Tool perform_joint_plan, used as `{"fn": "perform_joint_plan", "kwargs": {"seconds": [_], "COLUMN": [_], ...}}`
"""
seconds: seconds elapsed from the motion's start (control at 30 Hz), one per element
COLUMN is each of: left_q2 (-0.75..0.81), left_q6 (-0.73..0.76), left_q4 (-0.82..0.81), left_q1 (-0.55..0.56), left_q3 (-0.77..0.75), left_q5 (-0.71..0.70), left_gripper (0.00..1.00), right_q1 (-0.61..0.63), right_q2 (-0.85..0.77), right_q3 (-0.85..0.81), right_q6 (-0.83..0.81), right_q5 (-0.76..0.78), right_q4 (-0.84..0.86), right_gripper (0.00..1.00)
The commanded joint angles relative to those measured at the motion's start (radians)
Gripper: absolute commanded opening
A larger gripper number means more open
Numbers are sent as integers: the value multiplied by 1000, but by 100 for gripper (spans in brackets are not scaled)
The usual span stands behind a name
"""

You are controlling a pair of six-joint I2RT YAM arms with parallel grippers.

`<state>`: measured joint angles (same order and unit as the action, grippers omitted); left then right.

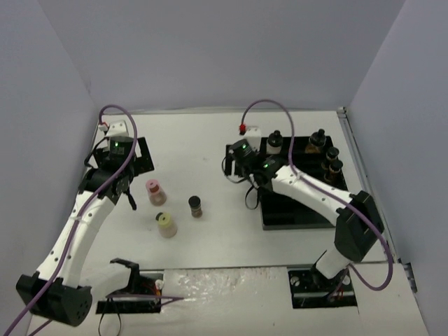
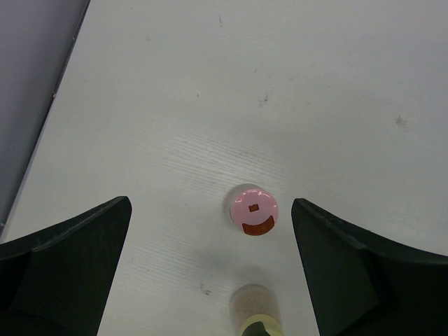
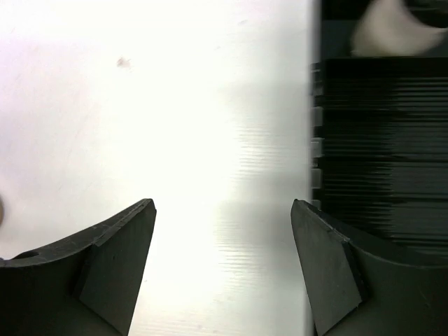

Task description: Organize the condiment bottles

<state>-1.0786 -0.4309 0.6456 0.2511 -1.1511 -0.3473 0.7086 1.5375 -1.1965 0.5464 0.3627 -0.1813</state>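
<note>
Three jars stand loose on the white table: a pink-capped one (image 1: 155, 192), a pale-yellow-capped one (image 1: 166, 225) and a black-capped brown one (image 1: 196, 206). Four black-capped jars stand at the back of the black slotted tray (image 1: 294, 210): one at its back left (image 1: 274, 142) and three at its back right (image 1: 327, 155). My left gripper (image 1: 124, 194) is open and empty, just left of the pink-capped jar. In the left wrist view (image 2: 211, 210) the pink cap (image 2: 254, 210) lies between the fingers, and the yellow-capped jar (image 2: 257, 311) is nearer. My right gripper (image 1: 239, 168) (image 3: 222, 204) is open and empty over bare table at the tray's left edge (image 3: 378, 140).
Bare table lies at the back left under the left wrist. Grey walls close in the table at the left, back and right. Two cut-outs with cables (image 1: 140, 287) sit at the near edge by the arm bases.
</note>
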Motion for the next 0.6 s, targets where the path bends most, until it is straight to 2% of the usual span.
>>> {"fn": "perform_joint_plan", "kwargs": {"seconds": [0.0, 0.2, 0.57], "left_q2": [20, 19, 17], "left_q6": [-6, -9, -9], "left_q4": [-45, -46, -47], "left_q1": [-11, -12, -13], "left_q3": [-32, -29, -28], "left_q5": [-29, -31, -30], "left_gripper": [97, 97, 97], "right_q1": [150, 277, 397], "right_q2": [103, 204, 337], "right_q3": [-141, -257, -397], "right_q6": [-17, -28, -39], "right_q5": [55, 84, 66], "right_q4": [-46, -84, -119], "right_gripper": [75, 76, 76]}}
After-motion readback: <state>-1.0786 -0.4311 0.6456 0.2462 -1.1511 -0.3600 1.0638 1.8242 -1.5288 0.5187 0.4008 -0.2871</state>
